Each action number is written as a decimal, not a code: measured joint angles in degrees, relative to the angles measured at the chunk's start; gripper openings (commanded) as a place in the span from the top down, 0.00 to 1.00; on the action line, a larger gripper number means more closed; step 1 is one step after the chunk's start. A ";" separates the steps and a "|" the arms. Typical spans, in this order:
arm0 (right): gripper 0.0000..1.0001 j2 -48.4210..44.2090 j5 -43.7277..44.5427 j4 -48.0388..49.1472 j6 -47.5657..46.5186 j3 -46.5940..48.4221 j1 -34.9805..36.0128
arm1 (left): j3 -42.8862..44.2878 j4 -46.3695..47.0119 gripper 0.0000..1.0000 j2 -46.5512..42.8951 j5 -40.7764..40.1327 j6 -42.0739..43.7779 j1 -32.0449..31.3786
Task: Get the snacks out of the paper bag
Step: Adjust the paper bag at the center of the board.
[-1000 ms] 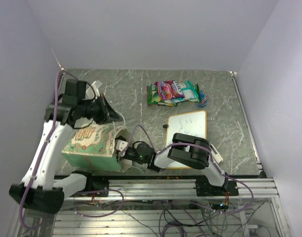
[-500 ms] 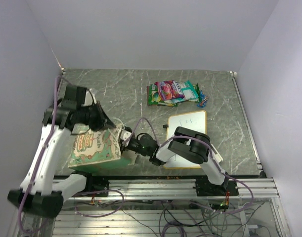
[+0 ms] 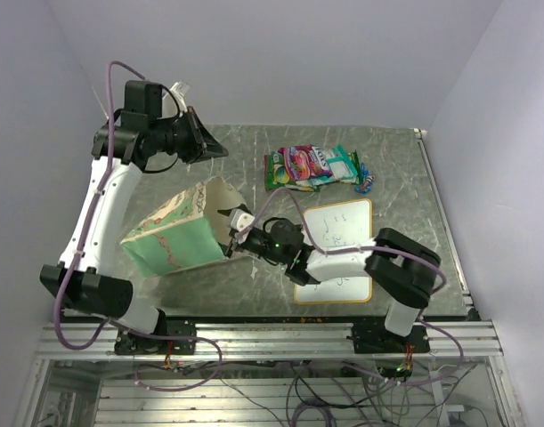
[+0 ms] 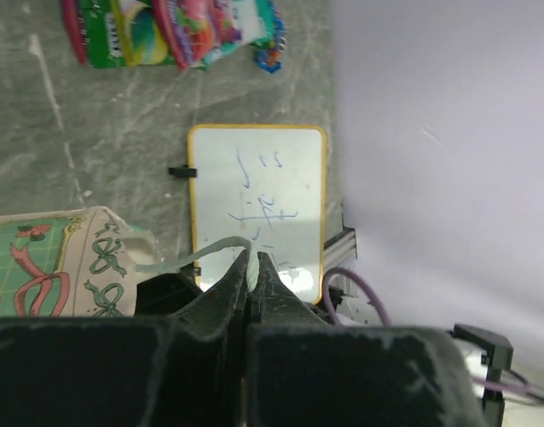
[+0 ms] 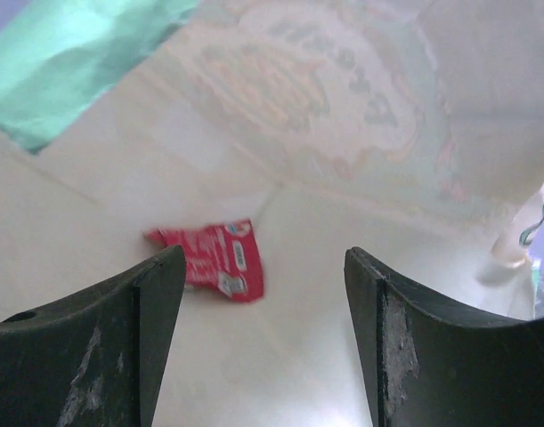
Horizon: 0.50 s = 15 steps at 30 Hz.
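The left gripper is pinching what looks like the paper bag's string handle; inside the bag, a red packet is lying before the right gripper's spread jaws.

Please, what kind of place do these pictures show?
Probably a lab robot test bench: pale walls enclose a marbled tabletop, the left arm and right arm stand on an aluminium rail, loose cables hang below.

one paper bag, one whiteboard, several snacks
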 measured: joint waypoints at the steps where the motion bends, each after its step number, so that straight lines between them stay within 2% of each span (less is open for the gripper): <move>1: 0.29 -1.86 0.00 -1.42 0.00 -0.37 0.00 | -1.20 1.22 0.93 -1.01 1.07 -0.59 -0.04; 6: 0.30 -8.39 0.07 -7.04 0.94 -2.38 0.33 | -12.52 5.31 0.93 -11.23 3.61 -2.73 -0.55; 11: 0.31 -12.09 0.42 -13.57 2.14 -5.95 1.49 | -28.30 3.50 0.93 -25.99 1.29 -3.72 -0.79; 15: 0.31 -15.13 -0.48 -19.45 2.25 -8.04 1.95 | -37.88 0.20 0.93 -33.66 -2.49 -5.14 -0.85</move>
